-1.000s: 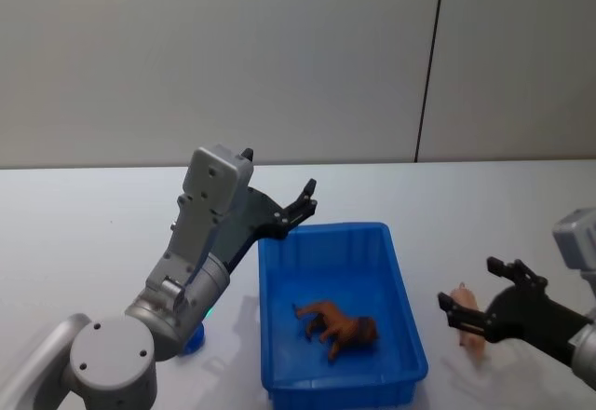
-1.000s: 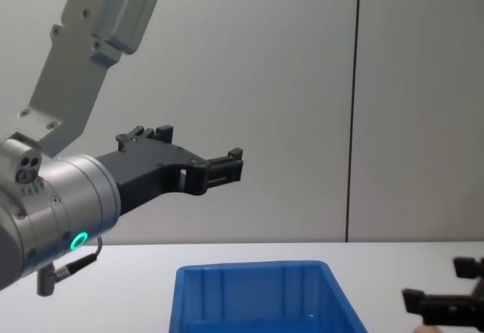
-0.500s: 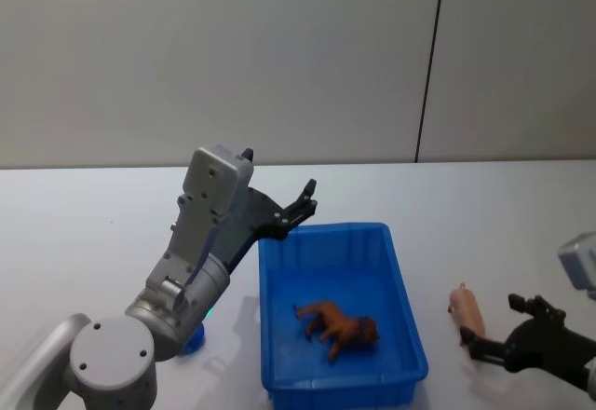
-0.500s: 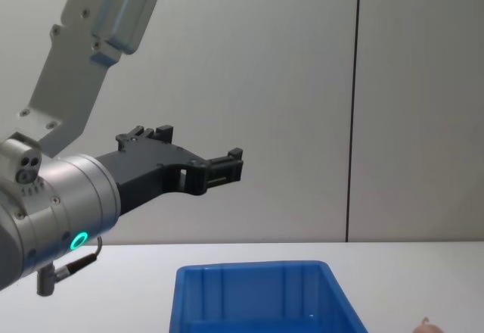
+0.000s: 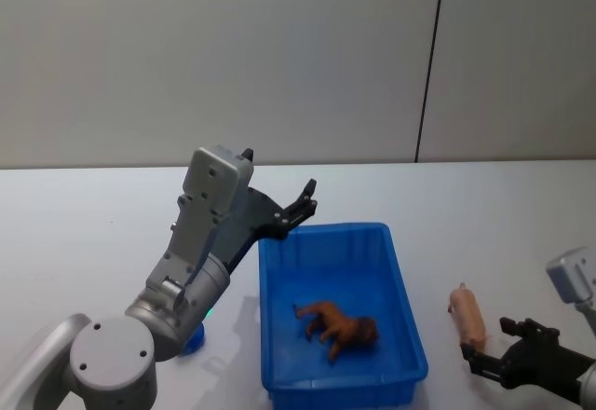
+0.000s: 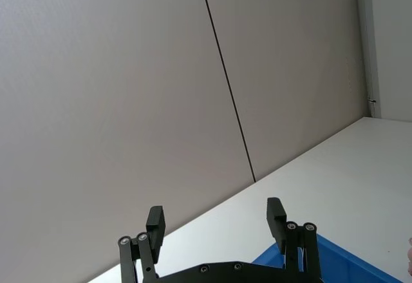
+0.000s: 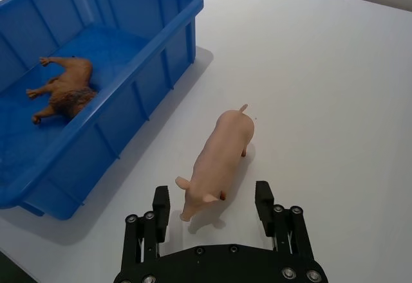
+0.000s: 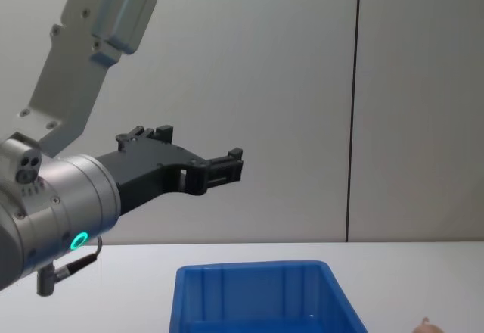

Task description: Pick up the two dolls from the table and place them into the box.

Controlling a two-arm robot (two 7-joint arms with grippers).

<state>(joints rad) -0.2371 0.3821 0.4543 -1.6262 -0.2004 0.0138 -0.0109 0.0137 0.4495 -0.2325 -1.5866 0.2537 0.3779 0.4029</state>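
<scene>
A pink pig doll (image 7: 219, 157) stands on the white table (image 7: 335, 90) just right of the blue box (image 7: 187, 3). My right gripper (image 7: 212, 200) is open, low over the table, with its fingertips on either side of the pig's head and apart from it. In the head view the pig (image 5: 468, 315) is just beyond the right gripper (image 5: 487, 341). A brown animal doll (image 5: 337, 328) lies inside the box (image 5: 402, 280). My left gripper (image 5: 303, 207) hangs open and empty above the box's far left corner.
Bare white tabletop (image 5: 521, 233) spreads to the right of and behind the box. A grey wall with a dark vertical seam (image 8: 353, 106) stands behind the table. The left arm's grey housing (image 8: 91, 38) rises at the left.
My right gripper has come down to the table at the pig, which stays on the table. The left arm has not moved.
</scene>
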